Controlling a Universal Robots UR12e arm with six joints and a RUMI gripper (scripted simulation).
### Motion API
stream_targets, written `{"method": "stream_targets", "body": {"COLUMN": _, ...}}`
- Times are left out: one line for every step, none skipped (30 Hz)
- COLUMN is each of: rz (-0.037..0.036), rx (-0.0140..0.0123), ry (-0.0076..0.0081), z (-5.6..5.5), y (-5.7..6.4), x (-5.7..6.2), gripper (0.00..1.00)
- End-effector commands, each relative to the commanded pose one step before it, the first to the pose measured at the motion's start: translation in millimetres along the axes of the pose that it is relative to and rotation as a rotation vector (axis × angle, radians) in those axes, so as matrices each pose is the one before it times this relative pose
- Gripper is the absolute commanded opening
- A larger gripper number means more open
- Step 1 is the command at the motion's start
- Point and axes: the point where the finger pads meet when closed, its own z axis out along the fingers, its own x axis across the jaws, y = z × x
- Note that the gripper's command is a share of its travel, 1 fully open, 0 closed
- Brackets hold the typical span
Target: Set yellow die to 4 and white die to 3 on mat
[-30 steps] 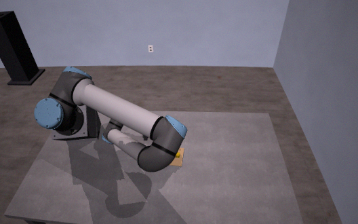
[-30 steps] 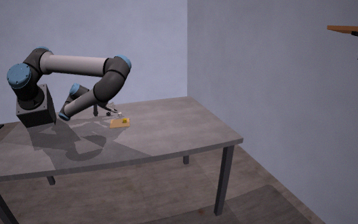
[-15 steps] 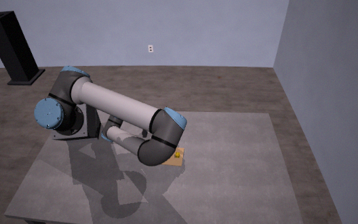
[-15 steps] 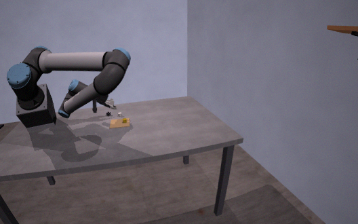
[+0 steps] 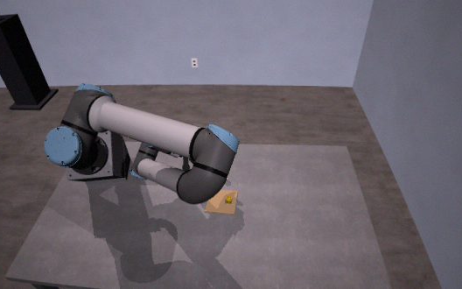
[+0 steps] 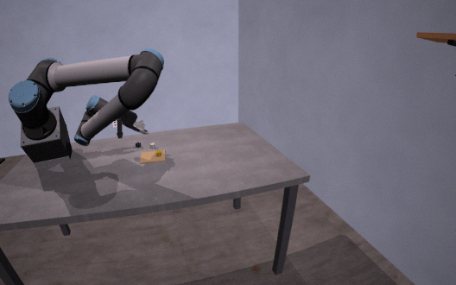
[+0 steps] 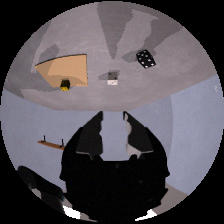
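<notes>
The yellow die (image 5: 228,200) sits on the orange mat (image 5: 221,202); it also shows in the exterior view (image 6: 159,153) and in the wrist view (image 7: 64,85). The white die (image 6: 151,144) lies on the table just off the mat (image 6: 152,156), and shows in the wrist view (image 7: 112,77). The black die (image 6: 138,144) lies beside it, farther from the mat, and shows in the wrist view (image 7: 145,58). My gripper (image 6: 141,128) hovers above the table near the white and black dice. Its fingers stand narrowly apart with nothing between them. In the top view the arm hides the white and black dice.
The arm's base (image 6: 44,134) stands on the table's back left corner. A black pedestal (image 5: 14,61) stands on the floor behind. A wall shelf (image 6: 450,39) hangs at the upper right. The table edge runs a long way in front of the mat.
</notes>
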Motion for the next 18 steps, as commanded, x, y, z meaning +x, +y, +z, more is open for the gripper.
{"method": "stream_targets", "body": {"rz": 0.00036, "rx": 0.00365, "ry": 0.00028, "z": -1.0, "y": 1.96, "x": 0.05, "gripper": 0.24}}
{"method": "stream_targets", "body": {"rz": 0.0, "rx": 0.0, "ry": 0.0, "z": 0.0, "y": 0.0, "x": 0.0, "gripper": 0.24}}
{"method": "stream_targets", "body": {"rz": 0.0, "rx": 0.0, "ry": 0.0, "z": 0.0, "y": 0.0, "x": 0.0, "gripper": 0.24}}
{"method": "stream_targets", "body": {"rz": 0.00021, "rx": 0.0021, "ry": 0.00013, "z": 0.15, "y": 0.05, "x": 0.01, "gripper": 0.24}}
{"method": "stream_targets", "body": {"rz": 0.00026, "rx": 0.00272, "ry": 0.00016, "z": 0.19, "y": 0.07, "x": 0.01, "gripper": 0.24}}
{"method": "stream_targets", "body": {"rz": 0.00031, "rx": 0.0034, "ry": 0.0002, "z": 0.23, "y": 0.09, "x": 0.01, "gripper": 0.24}}
{"method": "stream_targets", "body": {"rz": 0.00035, "rx": 0.00413, "ry": 0.00022, "z": 0.27, "y": 0.11, "x": 0.01, "gripper": 0.24}}
{"method": "stream_targets", "body": {"rz": 0.00038, "rx": 0.00491, "ry": 0.00024, "z": 0.3, "y": 0.14, "x": 0.01, "gripper": 0.24}}
{"method": "stream_targets", "body": {"rz": 0.0004, "rx": 0.00572, "ry": 0.00026, "z": 0.32, "y": 0.18, "x": 0.02, "gripper": 0.24}}
{"method": "stream_targets", "body": {"rz": 0.00039, "rx": 0.00657, "ry": 0.00025, "z": 0.34, "y": 0.22, "x": 0.02, "gripper": 0.24}}
{"method": "stream_targets", "body": {"rz": 0.00037, "rx": 0.00744, "ry": 0.00024, "z": 0.34, "y": 0.27, "x": 0.02, "gripper": 0.24}}
{"method": "stream_targets", "body": {"rz": 0.00031, "rx": 0.00832, "ry": 0.0002, "z": 0.32, "y": 0.33, "x": 0.02, "gripper": 0.24}}
{"method": "stream_targets", "body": {"rz": 0.00022, "rx": 0.00922, "ry": 0.00013, "z": 0.29, "y": 0.39, "x": 0.01, "gripper": 0.24}}
{"method": "stream_targets", "body": {"rz": 0.00009, "rx": 0.01012, "ry": 0.00004, "z": 0.23, "y": 0.46, "x": 0.01, "gripper": 0.24}}
{"method": "stream_targets", "body": {"rz": -0.00008, "rx": 0.01102, "ry": -0.00008, "z": 0.15, "y": 0.54, "x": 0.0, "gripper": 0.24}}
{"method": "stream_targets", "body": {"rz": -0.0003, "rx": 0.0119, "ry": -0.00024, "z": 0.03, "y": 0.63, "x": -0.01, "gripper": 0.24}}
{"method": "stream_targets", "body": {"rz": -0.00057, "rx": 0.01277, "ry": -0.00044, "z": -0.11, "y": 0.72, "x": -0.03, "gripper": 0.24}}
{"method": "stream_targets", "body": {"rz": -0.00088, "rx": 0.01361, "ry": -0.00069, "z": -0.29, "y": 0.82, "x": -0.06, "gripper": 0.24}}
